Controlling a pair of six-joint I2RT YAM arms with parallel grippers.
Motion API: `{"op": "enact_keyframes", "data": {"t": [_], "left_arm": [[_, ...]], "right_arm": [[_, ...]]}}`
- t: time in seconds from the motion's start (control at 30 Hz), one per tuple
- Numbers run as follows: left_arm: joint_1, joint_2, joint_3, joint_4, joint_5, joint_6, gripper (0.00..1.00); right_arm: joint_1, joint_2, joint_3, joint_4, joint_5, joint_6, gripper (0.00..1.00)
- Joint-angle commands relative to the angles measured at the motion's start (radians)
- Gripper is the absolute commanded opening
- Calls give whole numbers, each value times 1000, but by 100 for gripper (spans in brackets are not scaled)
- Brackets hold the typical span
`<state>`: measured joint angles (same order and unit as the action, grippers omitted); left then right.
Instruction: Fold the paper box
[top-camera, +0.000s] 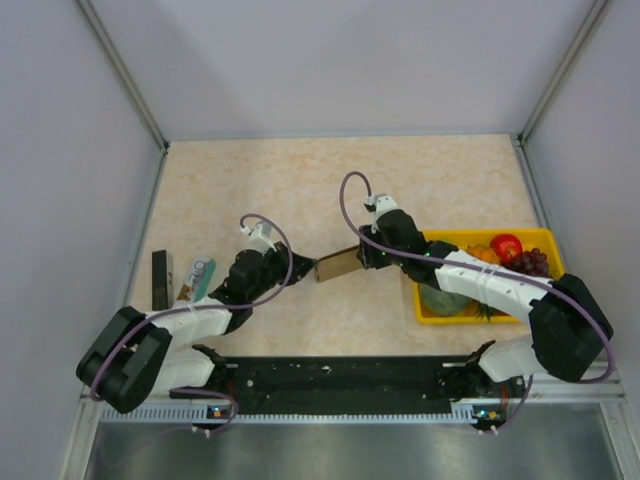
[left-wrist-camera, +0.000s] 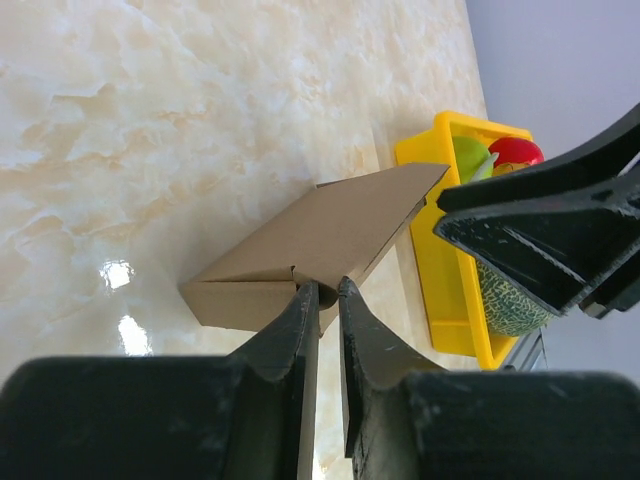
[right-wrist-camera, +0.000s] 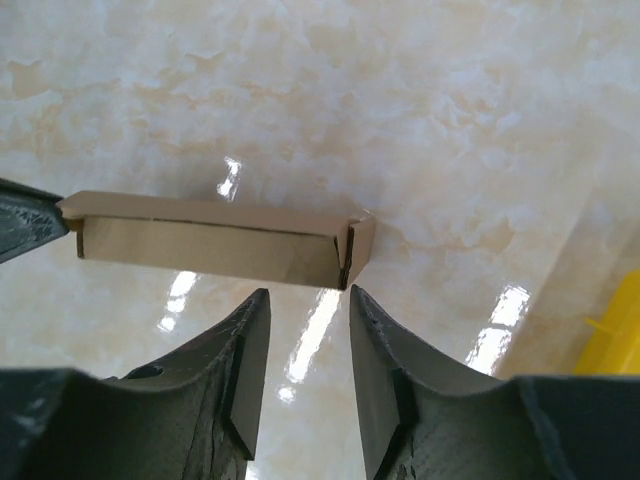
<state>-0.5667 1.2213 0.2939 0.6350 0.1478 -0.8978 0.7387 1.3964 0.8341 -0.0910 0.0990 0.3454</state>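
- The paper box (top-camera: 337, 264) is seen near the middle of the worktop (top-camera: 250, 180). It is a flat brown carton held clear of the surface, with shadow and glare showing beneath it in both wrist views.
- The left gripper (left-wrist-camera: 322, 298) is closed on the box's near edge. Thin cardboard is pinched between its almost-touching fingers (left-wrist-camera: 298, 335).
- The right gripper (right-wrist-camera: 308, 300) is parted and nothing is held in it. The box's long edge and its folded end flap lie just beyond the fingertips.
- The grippers are set at opposite ends of the box, so the only gap between them is filled by the box itself.
- The yellow tray (top-camera: 535, 235) is placed at the worktop's right edge. The right arm (top-camera: 490, 282) is stretched above it, and its left wall is near the box's right end but not touching it.
- A red apple (top-camera: 506, 246), grapes (top-camera: 533, 263) and a green melon (top-camera: 445, 300) are carried in the tray.
- A dark block (top-camera: 160, 279) and a teal-and-white packet (top-camera: 200, 274) are laid by the left edge, beside the left arm (top-camera: 190, 318) and well apart from the box.
- Bare marbled surface is seen from the box back to the far edge. A narrower strip is seen between the box and the black base rail (top-camera: 340, 380).
- The worktop is closed in by grey panels (top-camera: 60, 150) on the left, right and far sides.
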Motion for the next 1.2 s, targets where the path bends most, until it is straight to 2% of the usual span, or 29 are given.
{"op": "enact_keyframes", "data": {"t": [0.0, 0.03, 0.07, 0.13, 0.2, 0.27, 0.3, 0.33, 0.37, 0.43, 0.5, 0.57, 0.7, 0.8, 1.03, 1.17], "left_arm": [[-12, 60, -27, -176, -4, 42, 13], [-12, 60, -25, -178, -2, 42, 12], [-12, 60, -25, -178, -2, 42, 13], [-13, 58, -25, -178, -2, 40, 12], [-13, 58, -21, -178, -2, 40, 12], [-13, 55, -19, -187, -1, 43, 12], [-13, 53, -16, -193, -2, 45, 12], [-15, 44, -16, -199, -4, 49, 12], [-15, 41, -16, -205, -7, 51, 12], [-15, 24, -21, -216, -17, 54, 12], [-15, 21, -21, -221, -20, 56, 12], [-15, 24, -19, -216, -21, 57, 12], [-16, 34, -16, -213, -16, 59, 12], [-16, 29, -16, -213, -17, 60, 12], [-18, 12, 2, -235, -20, 74, 12], [-19, 14, 2, -233, -19, 76, 12]], "right_arm": [[-10, -102, 33, -151, -38, 48, 41], [-13, -140, 37, -177, -29, 67, 45], [-15, -155, 40, -196, -22, 87, 53], [-22, -178, 66, -262, -15, 164, 60], [-47, -169, 101, -317, -21, 269, 73], [-129, -140, 111, -340, -163, 344, 86], [-156, -139, 100, -337, -209, 428, 88], [-174, -140, 86, -278, -298, 473, 91], [-188, -158, 67, -232, -318, 524, 99], [-188, -178, 19, -138, -320, 689, 99], [-168, -186, 16, -144, -265, 817, 99], [-153, -143, 32, -141, -210, 875, 99], [-141, -36, 40, -107, -278, 992, 99], [-118, 1, 8, -9, -280, 1067, 96], [-98, 56, -6, 68, -280, 1104, 82], [-91, 82, -44, 112, -298, 1155, 80]]}}
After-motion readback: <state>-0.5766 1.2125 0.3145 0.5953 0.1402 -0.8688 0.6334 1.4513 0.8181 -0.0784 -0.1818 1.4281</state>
